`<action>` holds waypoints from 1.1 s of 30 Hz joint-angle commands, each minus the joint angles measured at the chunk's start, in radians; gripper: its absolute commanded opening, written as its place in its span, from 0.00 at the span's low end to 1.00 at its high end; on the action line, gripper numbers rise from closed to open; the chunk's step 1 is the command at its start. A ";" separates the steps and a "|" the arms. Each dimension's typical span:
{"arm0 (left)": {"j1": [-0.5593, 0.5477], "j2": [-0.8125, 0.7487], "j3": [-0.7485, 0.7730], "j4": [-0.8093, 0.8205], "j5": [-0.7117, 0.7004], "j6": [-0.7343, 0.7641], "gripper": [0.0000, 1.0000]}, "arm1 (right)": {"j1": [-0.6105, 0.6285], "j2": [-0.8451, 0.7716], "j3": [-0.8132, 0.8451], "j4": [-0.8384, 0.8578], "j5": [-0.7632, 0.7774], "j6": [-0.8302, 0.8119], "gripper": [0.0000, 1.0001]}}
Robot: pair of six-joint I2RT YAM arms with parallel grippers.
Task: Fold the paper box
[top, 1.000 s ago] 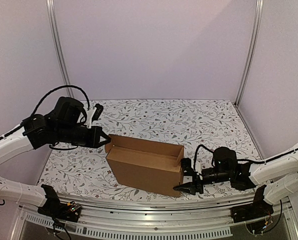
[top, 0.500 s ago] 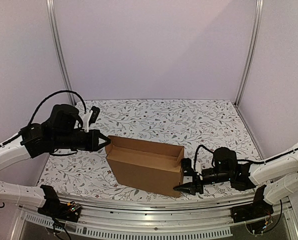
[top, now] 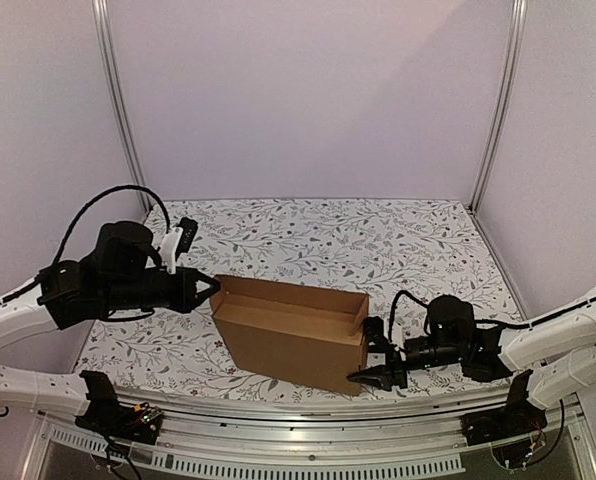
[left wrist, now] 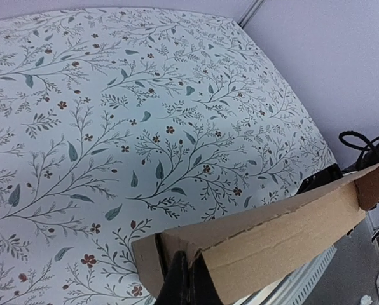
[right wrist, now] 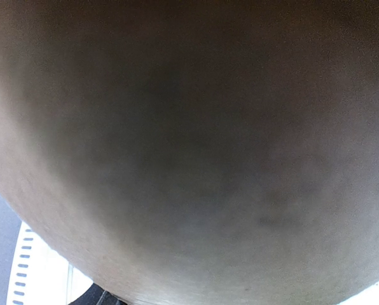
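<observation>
The paper box [top: 293, 340], plain brown cardboard, stands lengthwise on the flowered table with its open top showing. My left gripper [top: 213, 285] is shut, its tips against the fold at the box's upper left end. In the left wrist view the closed gripper [left wrist: 188, 270] touches the corner where the end flap meets the long wall of the box [left wrist: 285, 235]. My right gripper [top: 364, 352] is at the box's right end, both fingers by the bottom front corner, holding that end. Blurred cardboard [right wrist: 189, 140] fills the right wrist view and hides the fingers.
The flowered table cloth [top: 378, 240] stretches behind the box to the lilac back wall. A metal rail [top: 308, 440] runs along the near edge just in front of the box. Upright posts [top: 116, 100] stand at the back corners.
My left arm has sunk lower and drawn back slightly to the left, its shut tips staying at the box's left end, whose top corner has dipped slightly. The right arm has not moved.
</observation>
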 commanded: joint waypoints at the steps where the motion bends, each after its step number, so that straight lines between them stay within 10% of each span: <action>1: -0.049 0.007 -0.071 -0.093 0.027 -0.019 0.00 | 0.017 -0.011 -0.012 -0.014 0.015 0.033 0.24; 33: -0.197 -0.092 -0.159 -0.183 -0.341 -0.120 0.00 | 0.068 -0.085 -0.033 -0.028 0.073 0.060 0.24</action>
